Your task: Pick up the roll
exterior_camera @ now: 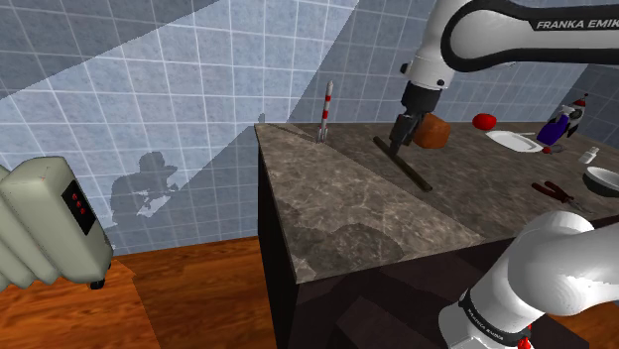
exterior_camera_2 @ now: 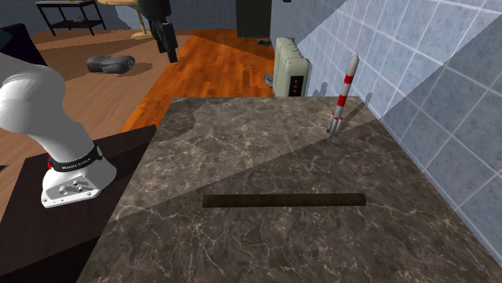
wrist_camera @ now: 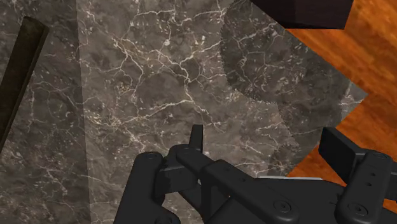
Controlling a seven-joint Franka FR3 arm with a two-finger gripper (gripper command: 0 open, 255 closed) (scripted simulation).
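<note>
- Arm (exterior_camera: 474, 36): we see it arch over the marble counter (exterior_camera: 337, 203), with the hand pointing down.
- Gripper (exterior_camera: 400, 141): it hangs well above the counter, fingers (wrist_camera: 196, 137) spread and holding nothing.
- Roll (exterior_camera: 434, 130): brown, on the counter near the dark bar (exterior_camera: 417, 174), just right of the gripper in the shoulder view.

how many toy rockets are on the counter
1. A slim red-and-white rocket stands at the counter's back corner; a purple container stands at the shoulder view's far right, by the white plate. The arm may hide more.
</note>
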